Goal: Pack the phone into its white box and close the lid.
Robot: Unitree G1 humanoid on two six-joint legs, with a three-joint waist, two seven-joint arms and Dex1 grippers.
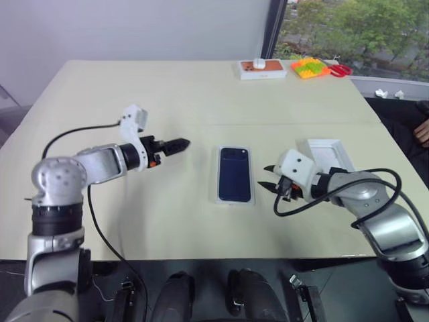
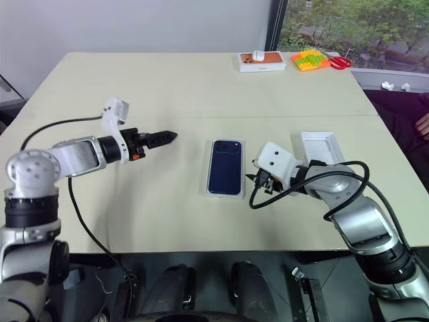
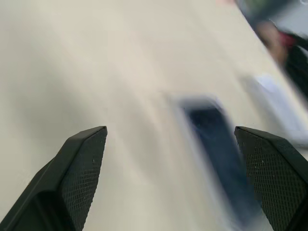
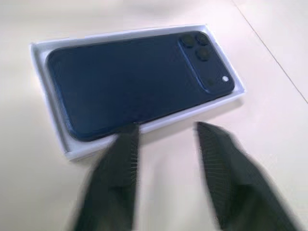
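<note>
Phone (image 1: pixel 234 174) is seen lying camera-side up inside the white box (image 1: pixel 219 176), flat on the counter (image 1: pixel 201 94) between the two arms — the packing step is judged done, the lid (image 1: pixel 330 155) not yet fitted. The lid rests on the counter to the right of the box, behind the right arm, partly covered by the right wrist. The left gripper (image 1: pixel 182 143) is held above the counter, well apart from the box on its left, its fingers (image 3: pixel 79 166) spread wide and holding nothing. The right gripper (image 1: pixel 267 178) is set just beside the box's right edge, fingers (image 4: pixel 219 154) a little apart and closed on nothing. The lid is judged light, stiff thin card with smooth faces — likely to slip under a loose pinch and to dent under a hard one; it would best be taken by its two long walls, kept level, and lowered squarely so the walls slide over the tray. The glossy phone is judged slippery and scratch-prone, so it is best left untouched. Hard to make out: which face of the lid is up, since only a white rim and a pale middle are shown. The left wrist view is smeared, the phone appearing only as a dark streak. Small items at the counter's far edge include an orange-and-white box and red scissors.
</note>
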